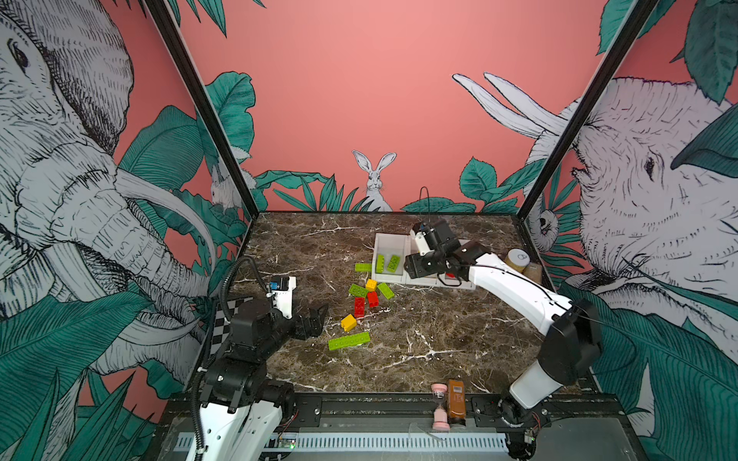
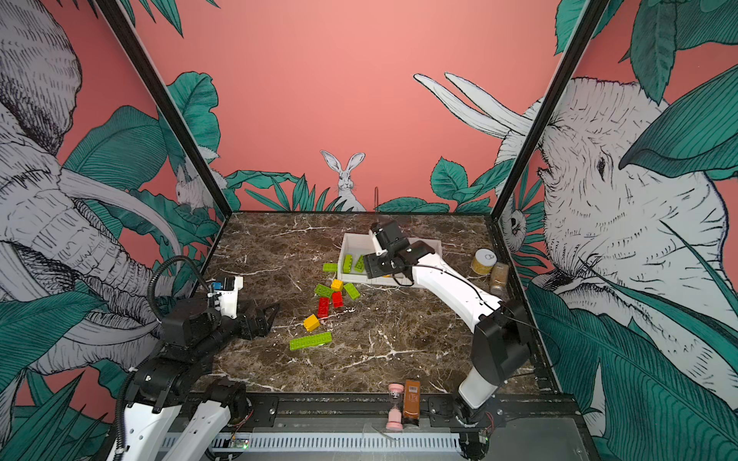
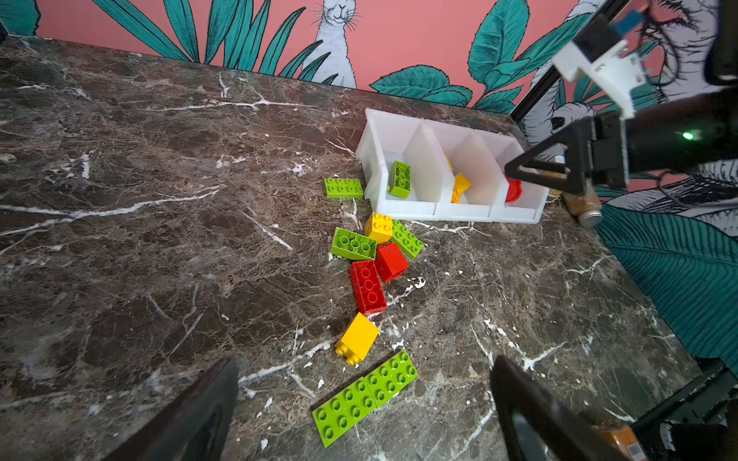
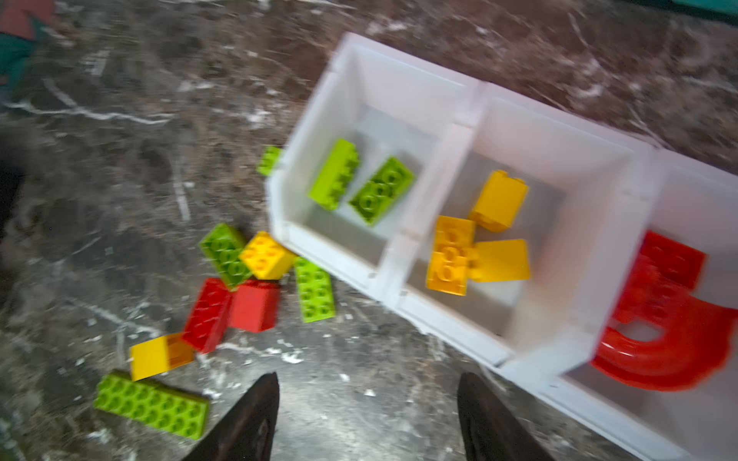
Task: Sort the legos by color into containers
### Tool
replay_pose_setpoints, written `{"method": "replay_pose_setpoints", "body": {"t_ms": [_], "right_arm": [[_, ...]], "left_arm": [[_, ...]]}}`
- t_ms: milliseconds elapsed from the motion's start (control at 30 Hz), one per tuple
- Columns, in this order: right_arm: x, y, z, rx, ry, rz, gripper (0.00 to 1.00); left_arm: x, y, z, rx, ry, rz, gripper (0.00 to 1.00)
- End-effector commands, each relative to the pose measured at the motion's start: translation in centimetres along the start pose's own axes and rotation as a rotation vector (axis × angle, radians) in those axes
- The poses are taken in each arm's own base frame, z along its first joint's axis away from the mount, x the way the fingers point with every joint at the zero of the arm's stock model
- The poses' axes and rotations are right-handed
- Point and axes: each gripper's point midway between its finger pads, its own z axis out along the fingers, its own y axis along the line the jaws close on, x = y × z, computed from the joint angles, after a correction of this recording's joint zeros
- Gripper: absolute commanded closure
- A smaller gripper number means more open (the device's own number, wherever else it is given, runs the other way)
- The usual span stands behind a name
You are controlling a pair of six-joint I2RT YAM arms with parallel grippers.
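Observation:
The containers [image 1: 393,237] [image 4: 465,119], three joined white bins, stand right of centre at the back. Two green legos [image 4: 359,187] lie in the left bin, yellow ones [image 4: 475,239] in the middle bin, and a red arch [image 4: 671,319] in the right bin. A green brick [image 1: 363,267] lies beside the left bin. In front, loose green, yellow and red legos [image 1: 365,295] are scattered, ending at a long green brick [image 1: 348,340]. My right gripper [image 1: 415,266] [image 4: 368,379] hovers open and empty over the bins' front. My left gripper [image 1: 315,315] [image 3: 365,363] is open, empty, left of the yellow brick [image 3: 358,337].
A yellowish white-lidded jar [image 1: 517,259] and a tan bottle [image 1: 533,273] stand right of the bins near the right wall. A pink hourglass [image 1: 440,407] and a brown bottle [image 1: 456,403] sit at the front edge. A checkerboard [image 1: 221,323] lies behind my left arm.

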Motion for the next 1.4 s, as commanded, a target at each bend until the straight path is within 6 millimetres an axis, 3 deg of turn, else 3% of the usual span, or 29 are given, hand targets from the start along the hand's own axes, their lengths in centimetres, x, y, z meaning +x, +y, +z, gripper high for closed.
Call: {"method": "replay_pose_setpoints", "body": {"t_ms": [0,233,400,700,1100,1367], "right_arm": [[1.8,5.2,1.4,-0.083,-0.002,0.010,0.30],[5.1,13.8,4.2,-0.161,0.066,-0.099,0.31],[6.3,16.9,6.6,-0.170,0.112,-0.148,0.31],[8.4,17.5,10.1,-0.133,0.191,-0.163,0.30],[9.8,18.2,13.1,-0.105,0.259,-0.223,0.30],[11.3,17.5,14.3,-0.056,0.310,-0.257,0.35]], "left_arm": [[-0.1,0.5,-0.5,-0.037,-0.017,-0.011,0.01],[-0.4,1.0,-1.3,-0.073,-0.044,-0.026,0.01],[-0.3,0.9,-1.2,-0.071,-0.029,-0.028,0.01],[-0.5,1.0,-1.6,-0.077,-0.057,-0.021,0.01],[-0.4,0.8,-1.3,-0.065,-0.041,-0.019,0.01],[-0.3,0.9,-1.4,-0.067,-0.041,-0.015,0.01]]}}
